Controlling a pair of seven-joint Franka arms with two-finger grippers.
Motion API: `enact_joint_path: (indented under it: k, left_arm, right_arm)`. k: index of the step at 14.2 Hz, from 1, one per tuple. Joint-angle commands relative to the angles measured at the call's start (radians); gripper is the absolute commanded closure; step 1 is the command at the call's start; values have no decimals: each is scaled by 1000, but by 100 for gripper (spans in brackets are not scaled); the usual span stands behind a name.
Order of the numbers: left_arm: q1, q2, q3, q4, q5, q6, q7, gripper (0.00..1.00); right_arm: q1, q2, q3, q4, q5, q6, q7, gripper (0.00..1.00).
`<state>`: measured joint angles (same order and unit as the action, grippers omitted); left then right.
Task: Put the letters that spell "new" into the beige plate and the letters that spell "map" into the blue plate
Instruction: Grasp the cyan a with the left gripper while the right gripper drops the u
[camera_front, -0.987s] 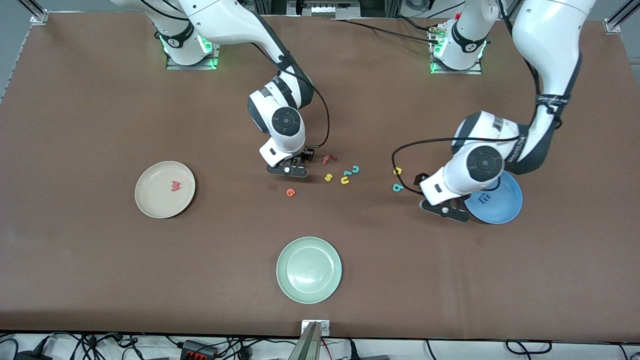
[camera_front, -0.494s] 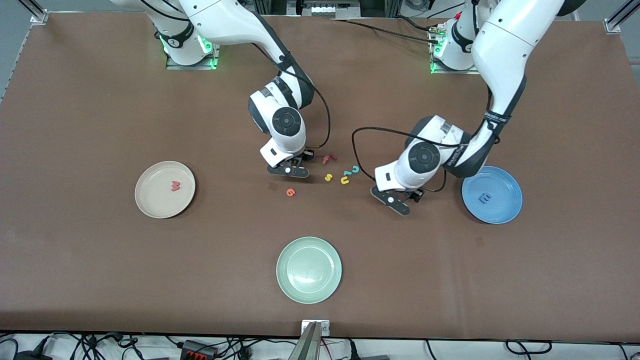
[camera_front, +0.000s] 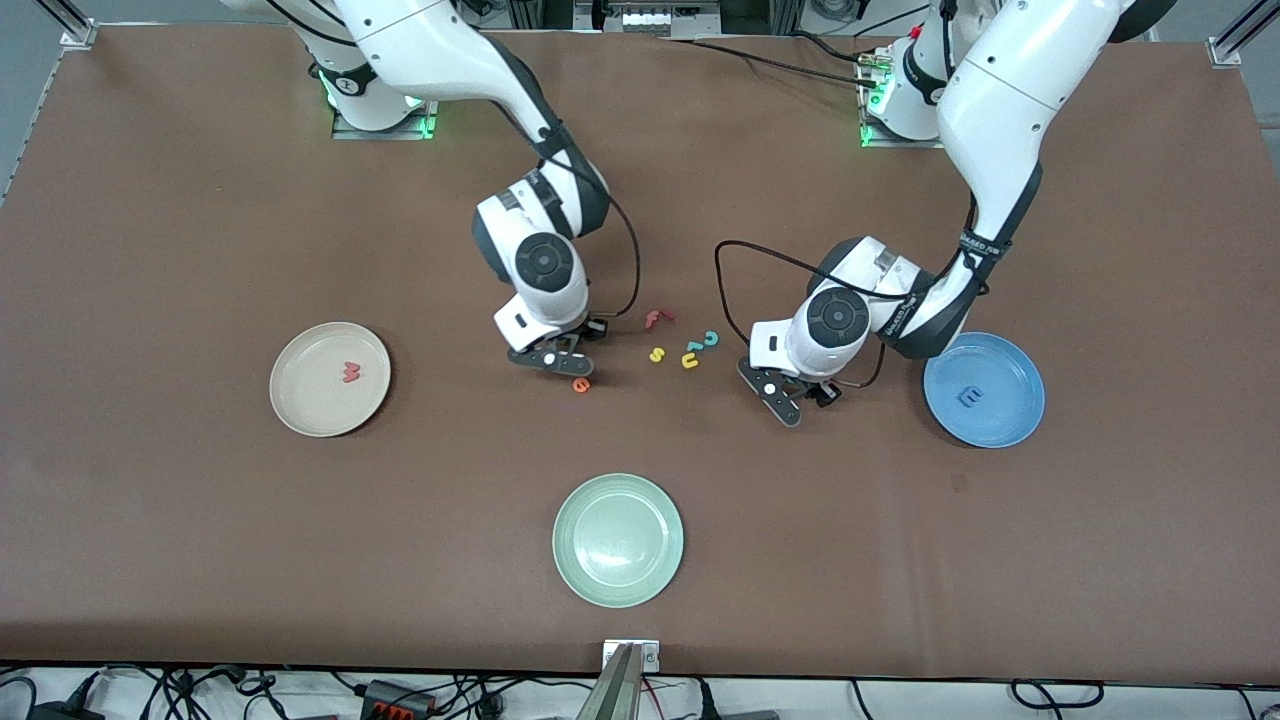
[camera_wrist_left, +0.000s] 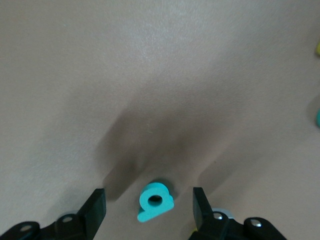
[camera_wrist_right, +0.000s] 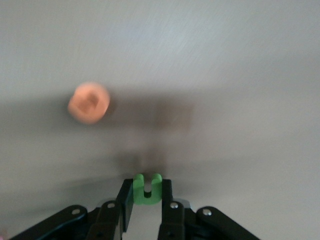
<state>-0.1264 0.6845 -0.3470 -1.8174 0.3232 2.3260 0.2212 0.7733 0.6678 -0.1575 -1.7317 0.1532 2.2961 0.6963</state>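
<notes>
Right gripper (camera_wrist_right: 146, 200) pinching green n (camera_wrist_right: 146, 189) mid-frame; left gripper (camera_wrist_left: 149, 210) fingers wide around teal a (camera_wrist_left: 155, 201).

Front view: high, facing both arm bases, whole table (camera_front: 200, 520) in frame. Left wrist view: close, looking down past its fingers (camera_wrist_left: 95, 212) at tabletop. Right wrist view: likewise, fingers (camera_wrist_right: 125, 202) in foreground. All share the brown surface.

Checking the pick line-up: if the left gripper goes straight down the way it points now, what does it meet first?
Most likely the teal a, lying on the table between the open fingers of the left gripper. Nothing else shows in that line, though depth is hard to judge.
</notes>
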Motion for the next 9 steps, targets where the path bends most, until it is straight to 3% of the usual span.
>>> enact_joint_path:
  k: [1,3,4,7,9]
  left_arm:
    - [10,-8,-6,-16,30,15,23,54]
    - [13,-14,-7,-23,30,12,24,89]
    - [14,-17,-7,-23,28,7,23,99]
    - [48,-54,-9,-10,28,-54,24,100]
    - [80,-100,-7,19,27,-137,21,100]
  right_arm:
    - [-127,-59,-10,-11,5,-85,-139,73]
    - [-207,-83,-31,-14,2,-119,-210,74]
    - [-233,-94,-52,-14,-6,-147,-222,74]
    - [-243,-97,-178,-18,-18,-231,-392,74]
    - [-265,-97,-226,-28,-17,-260,-512,73]
